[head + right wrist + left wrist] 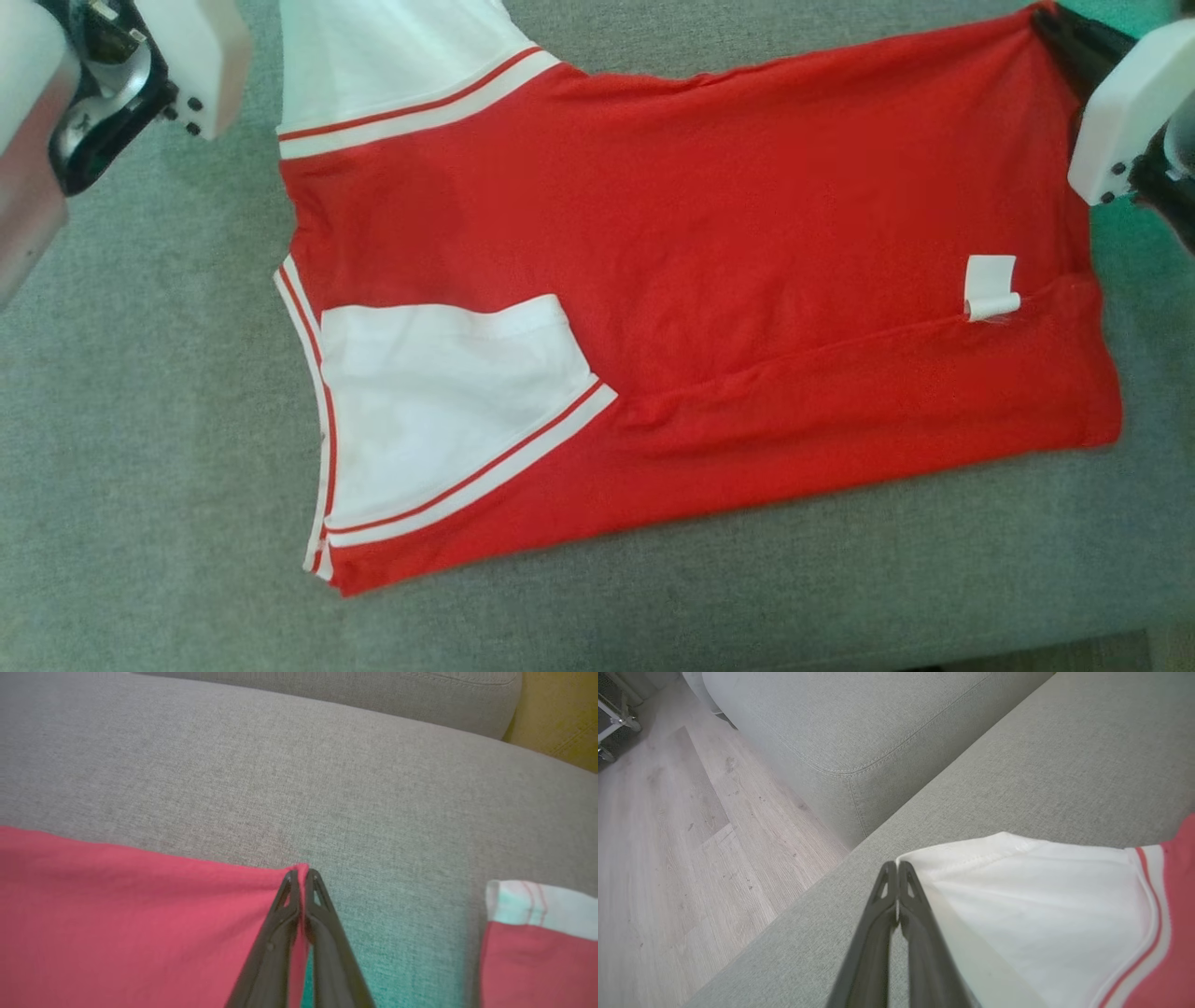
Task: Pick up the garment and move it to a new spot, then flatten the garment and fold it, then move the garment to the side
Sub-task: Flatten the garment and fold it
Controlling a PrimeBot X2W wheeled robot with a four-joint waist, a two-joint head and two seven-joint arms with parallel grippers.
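Note:
The garment (700, 280), a red shirt with white sleeves and red-striped trim, lies spread on the grey sofa seat (140, 467). Its near side is folded in over the body, and a white label (990, 285) shows near the right end. My right gripper (302, 871) is shut on the garment's red far corner (261, 891), with red cloth showing between its fingers; the head view has those dark fingers (1064, 37) at the top right. My left gripper (896, 864) is shut, its tips pinching the corner of the far white sleeve (1017, 896).
A second grey cushion (859, 723) and wooden floor (668, 858) lie beyond the seat's left end, with a wheeled frame (616, 718) at the far corner. A yellow cushion (560, 718) sits past the right end. The sofa's front edge (1074, 644) runs along the bottom.

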